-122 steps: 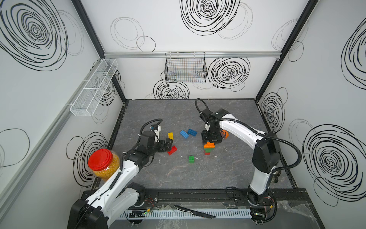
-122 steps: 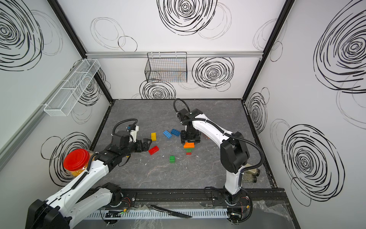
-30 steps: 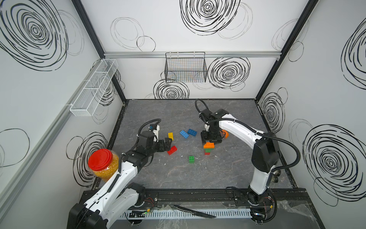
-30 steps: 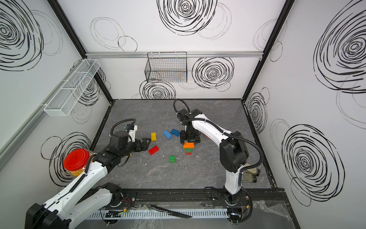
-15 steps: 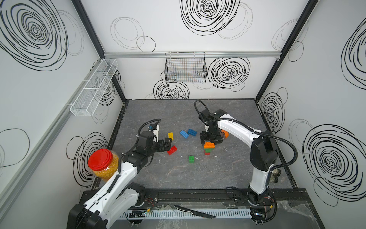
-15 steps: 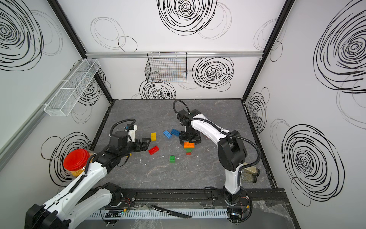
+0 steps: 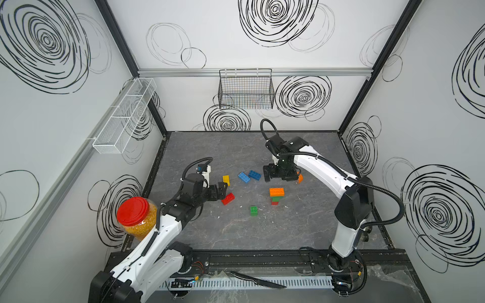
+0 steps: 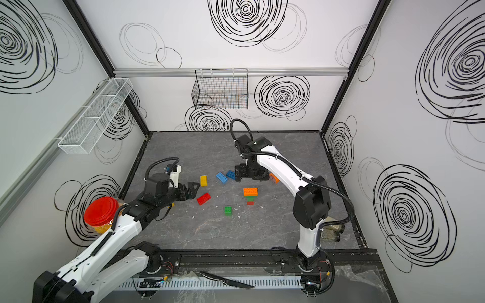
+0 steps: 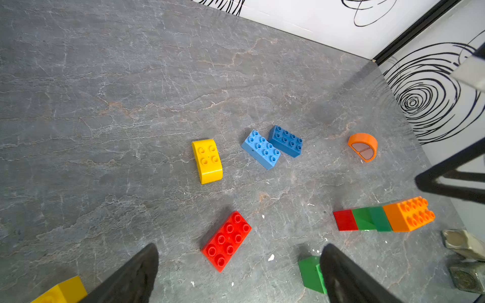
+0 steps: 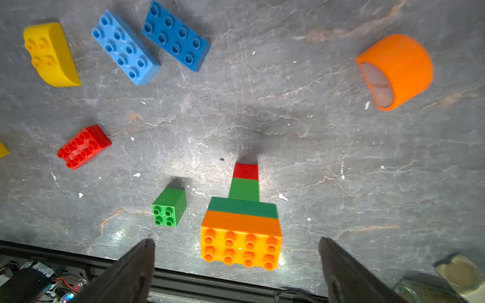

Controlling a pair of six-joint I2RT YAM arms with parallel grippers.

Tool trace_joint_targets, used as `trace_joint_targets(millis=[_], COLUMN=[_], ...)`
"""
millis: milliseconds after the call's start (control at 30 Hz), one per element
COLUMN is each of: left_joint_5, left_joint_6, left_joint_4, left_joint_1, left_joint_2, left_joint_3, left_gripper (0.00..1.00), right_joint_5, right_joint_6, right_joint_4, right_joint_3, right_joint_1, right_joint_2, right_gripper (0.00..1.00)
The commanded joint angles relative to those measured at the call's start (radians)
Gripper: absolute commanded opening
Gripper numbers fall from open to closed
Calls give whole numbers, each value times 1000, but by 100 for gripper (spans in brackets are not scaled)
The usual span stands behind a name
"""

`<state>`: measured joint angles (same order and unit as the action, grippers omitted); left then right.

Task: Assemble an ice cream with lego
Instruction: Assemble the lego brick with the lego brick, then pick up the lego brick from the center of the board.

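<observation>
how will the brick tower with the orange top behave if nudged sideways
The tower probably tips easily: its wide orange brick sits above a narrow red base. It likely moves as one stiff piece, since the bricks look pressed together.

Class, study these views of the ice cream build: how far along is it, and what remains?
Done: a stack of red, green, darker green and wide orange bricks stands upright. In hand: nothing; both arms' jaws are open and empty. Left: the orange dome, yellow rounded piece, light blue brick, dark blue brick, red brick and small green brick lie loose.
</observation>
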<state>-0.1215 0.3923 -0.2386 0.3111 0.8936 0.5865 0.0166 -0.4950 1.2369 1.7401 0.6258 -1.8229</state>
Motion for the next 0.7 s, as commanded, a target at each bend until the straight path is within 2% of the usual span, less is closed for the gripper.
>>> trace_joint_targets(millis=[0, 167, 333, 467, 667], left_joint_5=[8, 6, 13, 14, 21], left_joint_6=[-8, -7, -9, -9, -7], left_joint_4=[7, 16, 13, 13, 11], left_joint_1=[-10, -10, -9, -10, -7], left_joint_2=[3, 8, 16, 15, 9], left_joint_3=[15, 12, 12, 11, 10], left_gripper=[99, 99, 99, 99, 99], right_joint_5=[-60, -91, -26, 41, 88], right_joint_6=[52, 113, 142, 160, 185], right_joint_4=[35, -89, -231, -309, -377], right_joint_3=[-11, -85, -129, -138, -145], right_joint_1=[-86, -255, -377, -422, -427], right_joint_2=[41, 26, -35, -93, -178], right_gripper=[100, 100, 100, 100, 100])
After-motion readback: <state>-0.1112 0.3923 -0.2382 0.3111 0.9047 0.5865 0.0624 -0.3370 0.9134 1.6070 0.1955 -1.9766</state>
